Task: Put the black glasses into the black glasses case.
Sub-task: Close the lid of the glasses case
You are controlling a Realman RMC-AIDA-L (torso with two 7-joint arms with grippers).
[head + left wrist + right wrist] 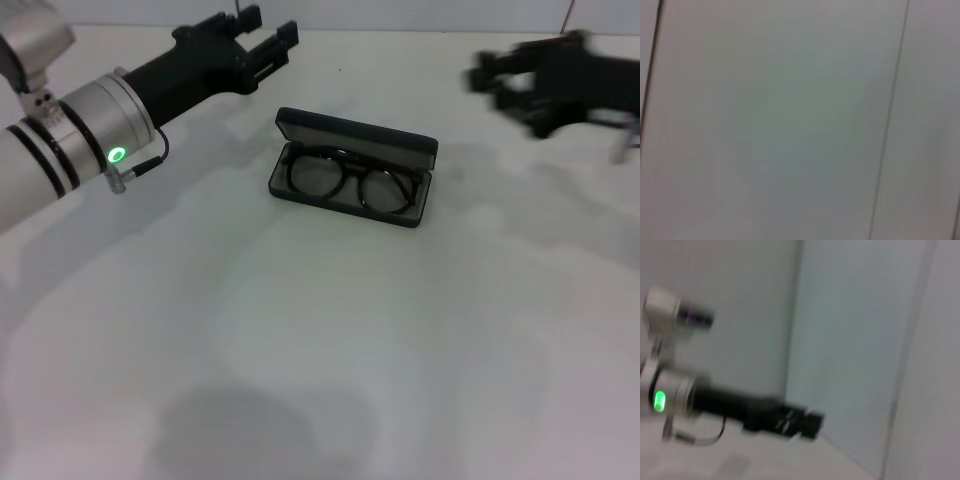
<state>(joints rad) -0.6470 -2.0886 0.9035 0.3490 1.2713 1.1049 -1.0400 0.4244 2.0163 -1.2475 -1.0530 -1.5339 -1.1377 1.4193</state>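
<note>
The black glasses case [362,137] lies open on the white table, its lid raised toward the far side. Inside it, the black glasses [352,181] lie flat with both lenses showing. My left gripper [268,33] hovers open and empty, up and to the left of the case, well apart from it. It also shows in the right wrist view as the left gripper [807,424] on its black forearm. My right gripper [492,85] is raised off to the right of the case, blurred by motion, fingers only slightly open.
The white table [330,360] stretches in front of the case, with a pale wall behind it. The left wrist view shows only plain wall panels [790,120].
</note>
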